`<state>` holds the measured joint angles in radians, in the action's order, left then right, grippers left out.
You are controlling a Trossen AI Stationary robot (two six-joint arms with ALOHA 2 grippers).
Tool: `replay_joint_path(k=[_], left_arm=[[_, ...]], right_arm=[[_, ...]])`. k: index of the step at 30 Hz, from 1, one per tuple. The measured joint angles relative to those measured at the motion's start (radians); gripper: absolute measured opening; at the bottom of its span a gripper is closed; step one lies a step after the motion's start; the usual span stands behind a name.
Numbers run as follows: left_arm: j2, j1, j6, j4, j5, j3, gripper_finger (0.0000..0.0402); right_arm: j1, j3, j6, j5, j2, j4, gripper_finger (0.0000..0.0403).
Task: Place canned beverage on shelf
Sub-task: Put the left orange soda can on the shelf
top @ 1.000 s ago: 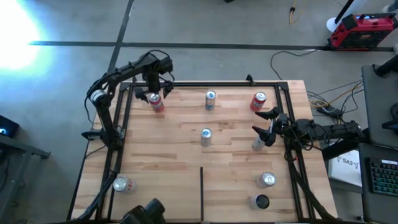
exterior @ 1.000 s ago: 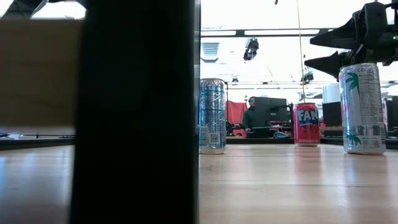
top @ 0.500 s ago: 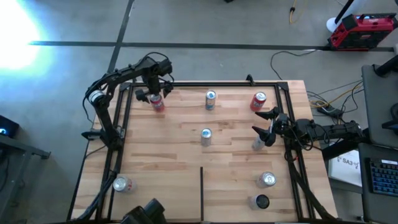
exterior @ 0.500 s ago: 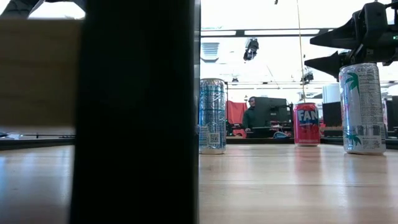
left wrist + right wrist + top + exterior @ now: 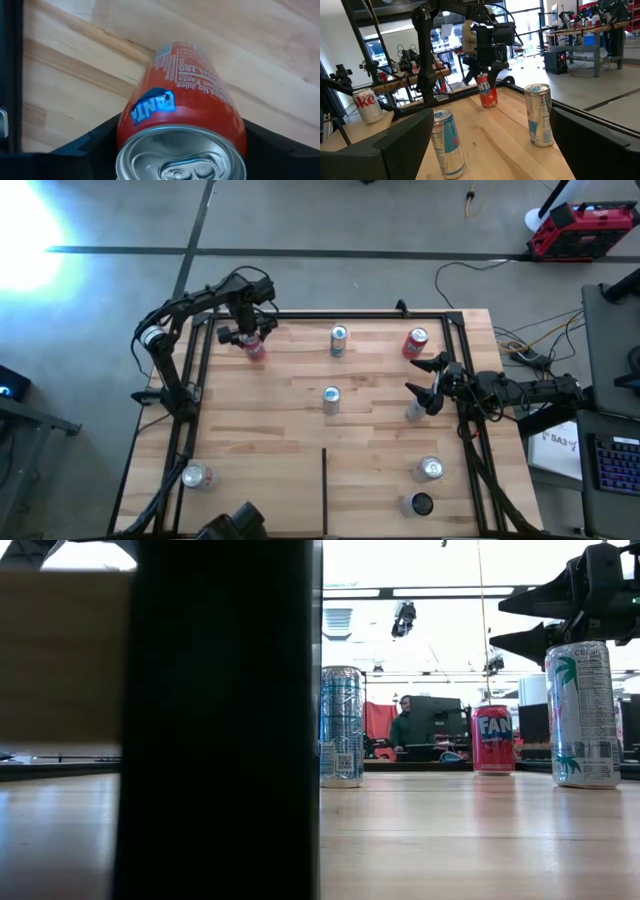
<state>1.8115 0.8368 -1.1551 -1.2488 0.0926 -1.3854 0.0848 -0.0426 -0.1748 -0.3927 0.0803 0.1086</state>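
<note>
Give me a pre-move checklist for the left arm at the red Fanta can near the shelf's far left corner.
1. Fanta can between the left gripper fingers: ok.
2. Fingers clamped on the can: ok.
3. Can upright on the shelf: ok in the right wrist view.
4. Nearest neighbour, the silver can, stands apart: ok.
5. Right gripper open, waiting at the shelf's right edge, clear of the left arm: ok.
</note>
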Motion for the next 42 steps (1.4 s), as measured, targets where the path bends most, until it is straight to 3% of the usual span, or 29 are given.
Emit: replay_joint_path(k=[6,20,28,35,42], left_arm=[[-0.055,-0.018,0.039,-0.025,0.067,0.003,0.0287],[-0.298,-0.226,-0.06,-0.211,0.018,0.008,0.0287],[-0.402,-0.464,-0.24,-0.237,-0.005,0.038,0.0287],[-0.453,-0.693,-0.534,-0.233,-0.017,0.11,0.0287],[-0.456,-0.919,-0.817,-0.144,0.048,0.148,0.0298]], right_arm=[[0.0,0.0,0.001,0.0,0.0,0.0,0.0382],[0.0,0.0,0.001,0.0,0.0,0.0,0.0382],[0.0,0.0,0.0,0.0,0.0,0.0,0.0382],[0.0,0.0,0.001,0.0,0.0,0.0,0.0382],[0.0,0.0,0.0,0.0,0.0,0.0,0.0382]])
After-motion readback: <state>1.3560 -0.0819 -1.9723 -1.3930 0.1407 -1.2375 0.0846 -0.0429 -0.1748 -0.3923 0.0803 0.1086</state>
